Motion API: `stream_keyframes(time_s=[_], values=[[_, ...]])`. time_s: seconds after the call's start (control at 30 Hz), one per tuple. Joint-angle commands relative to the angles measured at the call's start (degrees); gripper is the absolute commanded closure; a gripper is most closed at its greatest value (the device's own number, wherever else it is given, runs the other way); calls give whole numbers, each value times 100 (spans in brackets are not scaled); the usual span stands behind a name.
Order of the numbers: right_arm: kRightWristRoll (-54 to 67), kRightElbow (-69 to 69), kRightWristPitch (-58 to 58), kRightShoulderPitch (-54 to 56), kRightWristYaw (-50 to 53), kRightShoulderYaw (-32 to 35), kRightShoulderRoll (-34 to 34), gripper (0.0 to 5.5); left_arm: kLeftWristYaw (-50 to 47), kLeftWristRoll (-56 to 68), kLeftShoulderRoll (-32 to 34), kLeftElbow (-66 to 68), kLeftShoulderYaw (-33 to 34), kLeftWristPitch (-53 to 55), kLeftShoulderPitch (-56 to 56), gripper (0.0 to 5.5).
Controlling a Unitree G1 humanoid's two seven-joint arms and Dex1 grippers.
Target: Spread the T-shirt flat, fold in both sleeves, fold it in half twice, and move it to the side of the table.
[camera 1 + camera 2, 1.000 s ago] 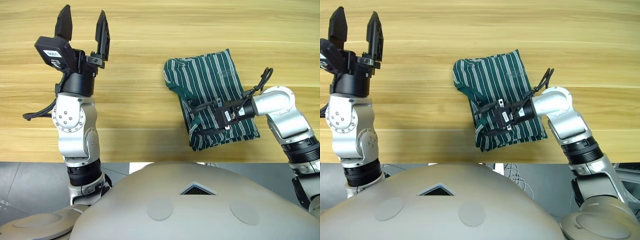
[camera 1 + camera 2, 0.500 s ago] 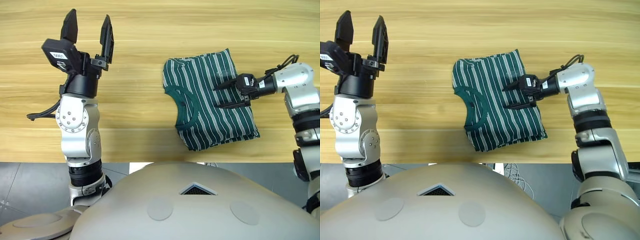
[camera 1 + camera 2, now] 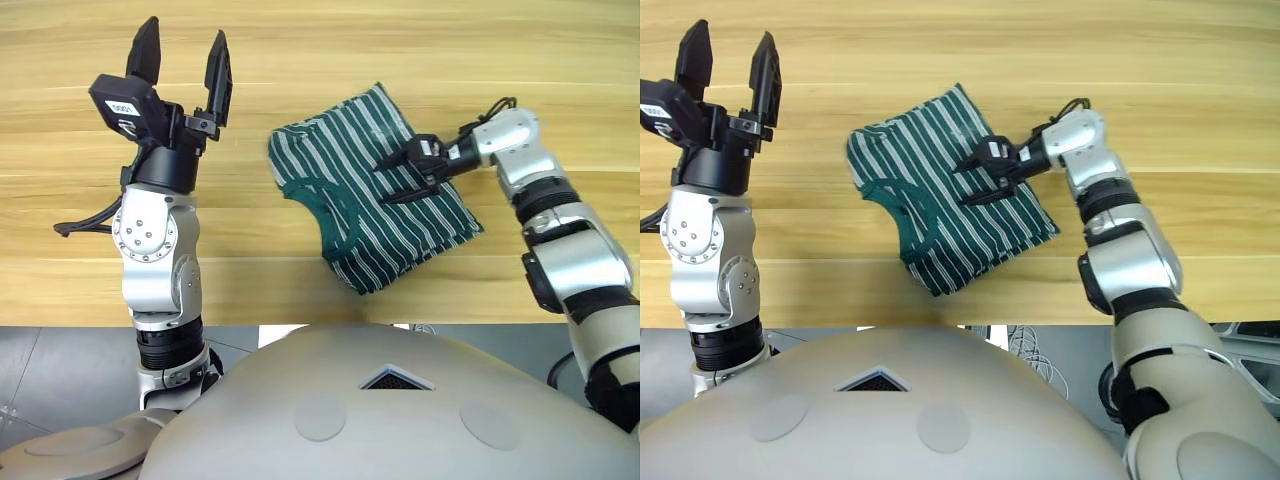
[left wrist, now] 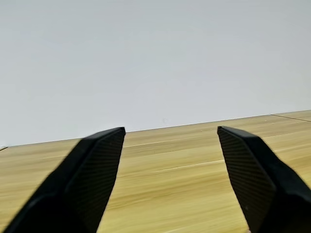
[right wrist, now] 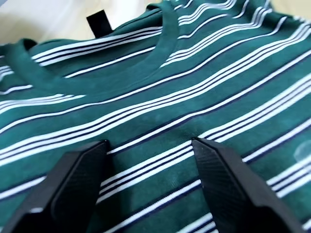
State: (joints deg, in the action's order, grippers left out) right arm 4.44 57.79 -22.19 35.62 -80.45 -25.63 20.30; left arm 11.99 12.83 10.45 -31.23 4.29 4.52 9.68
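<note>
T-shirt (image 3: 350, 232) folded, lying askew on the table (image 3: 300, 60).
Right gripper (image 3: 382, 184) spread apart, tips on the cloth; left gripper (image 3: 185, 35) raised well apart from it, also spread.

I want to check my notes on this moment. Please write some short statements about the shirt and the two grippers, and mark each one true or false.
1. The green T-shirt with white stripes lies folded on the light wooden table. True.
2. The left gripper is shut on a sleeve. False: it is open, raised and apart from the T-shirt.
3. The right gripper is open, with its fingertips at the top of the T-shirt. True.
4. The T-shirt is spread flat with both sleeves out. False: it is a compact folded bundle, with the collar showing.
</note>
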Motion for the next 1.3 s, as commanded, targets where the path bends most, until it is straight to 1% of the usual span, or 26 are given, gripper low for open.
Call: stream_keyframes(time_s=[0.03, 0.17, 0.27, 0.33, 0.4, 0.5, 0.57, 0.63, 0.7, 0.77, 0.87, 1.13, 1.23, 1.3], values=[[-564, 489, -89, -281, 946, -46, -522, 228, 57, -18, 58, 144, -16, 52, -138, 207], [-806, 833, -76, -211, 1979, -17, -728, 228, 90, 3, 74, 185, 15, 42, -180, 207], [-1187, 1093, 134, -116, 3256, -78, -697, 228, 89, 12, 69, 173, 44, 27, -150, 207], [-1290, 1209, 322, -127, 3897, -54, -708, 228, 87, 17, 62, 155, 59, 22, -116, 207], [-1321, 1252, 433, -210, 4324, 14, -755, 228, 90, 28, 64, 136, 82, 21, -81, 207], [-1231, 1230, 616, -366, 4681, 119, -814, 228, 104, 50, 85, 126, 125, 26, -62, 207], [-1153, 1142, 726, -566, 4642, 188, -825, 228, 118, 61, 103, 115, 163, 19, -38, 207], [-932, 917, 913, -844, 4305, 316, -842, 228, 122, 69, 118, 99, 189, 15, -17, 207], [-716, 416, 1185, -1121, 4030, 430, -863, 228, 123, 73, 122, 87, 199, 19, -6, 207], [-616, -319, 1516, -1490, 3826, 327, -896, 228, 122, 56, 117, 90, 175, 11, 2, 207], [-615, -1411, 1947, -1987, 3613, 95, -769, 228, 143, 71, 139, 102, 173, 22, -24, 207], [-645, -4523, 3104, -2890, 3385, -245, -21, 228, 156, 37, 171, 127, 170, 39, -35, 207], [-705, -5170, 3220, -2867, 3628, -108, 76, 228, 202, -56, 258, 175, 162, 28, -23, 207], [-387, -5656, 3153, -2576, 3658, 435, 174, 228, 392, -191, 530, 334, 261, -109, 10, 207]])
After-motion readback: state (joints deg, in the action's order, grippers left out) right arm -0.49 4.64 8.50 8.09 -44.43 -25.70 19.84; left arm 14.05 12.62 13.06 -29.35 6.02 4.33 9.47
